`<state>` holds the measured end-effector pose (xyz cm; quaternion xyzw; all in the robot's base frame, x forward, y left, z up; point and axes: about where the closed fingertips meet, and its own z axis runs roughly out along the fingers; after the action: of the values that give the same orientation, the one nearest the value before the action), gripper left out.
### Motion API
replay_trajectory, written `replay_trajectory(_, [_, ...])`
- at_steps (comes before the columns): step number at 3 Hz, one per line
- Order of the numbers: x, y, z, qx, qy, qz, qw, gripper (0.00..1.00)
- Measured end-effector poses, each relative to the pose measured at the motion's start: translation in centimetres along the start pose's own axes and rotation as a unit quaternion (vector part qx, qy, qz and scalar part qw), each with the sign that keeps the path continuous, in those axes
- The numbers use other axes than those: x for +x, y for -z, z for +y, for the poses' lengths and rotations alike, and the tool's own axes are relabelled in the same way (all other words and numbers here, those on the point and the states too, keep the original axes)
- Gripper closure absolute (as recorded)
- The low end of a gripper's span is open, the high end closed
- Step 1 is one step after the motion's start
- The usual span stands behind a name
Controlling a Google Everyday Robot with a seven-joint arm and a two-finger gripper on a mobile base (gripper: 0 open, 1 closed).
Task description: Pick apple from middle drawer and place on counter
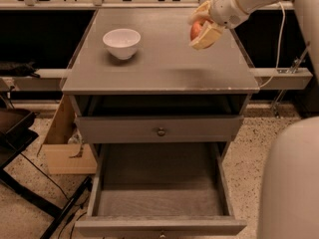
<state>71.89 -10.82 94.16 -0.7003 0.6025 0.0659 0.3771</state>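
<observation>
At the bottom of the view, closest to us, we see the middle drawer (159, 203) pulled wide out, its pale wood-grain floor and tall side walls exposed and a small knob (160, 234) just showing on its front edge. To our right a large pale curved part of the robot (291, 183) fills the near corner. Just above the open drawer we find a flat grey drawer front (124, 128) that is closed, with a round dark knob (161, 132) at its middle, and over it a dark open slot under the cabinet top. To the left, on the speckled floor (249, 158), a cardboard box (62, 148) leans beside the cabinet, near some black legs (35, 198).

Farther back lies the counter (164, 63). A white bowl (122, 43) stands on its left rear part. Over the right rear part, well apart from the bowl, we see the gripper (199, 30) at the end of a white arm (239, 1) that reaches in from the upper right. Its beige fingers (208, 35) are clamped around the apple (195, 31), which hangs clear of the surface; a soft shadow (194, 76) falls on the counter nearer the front edge.
</observation>
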Motion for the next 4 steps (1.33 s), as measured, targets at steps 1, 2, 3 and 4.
replay_trajectory(1, [2.8, -1.6, -3.9, 0.042, -0.017, -0.018, 0.9988, 1.0])
replay_trajectory(2, [5.1, -3.4, -6.3, 0.069, -0.038, -0.038, 0.9961, 1.0])
replay_trajectory(3, [6.1, -6.4, -7.3, 0.072, -0.064, -0.057, 0.9937, 1.0])
replay_trajectory(4, [6.3, -8.5, -6.8, 0.057, -0.078, -0.06, 0.9935, 1.0])
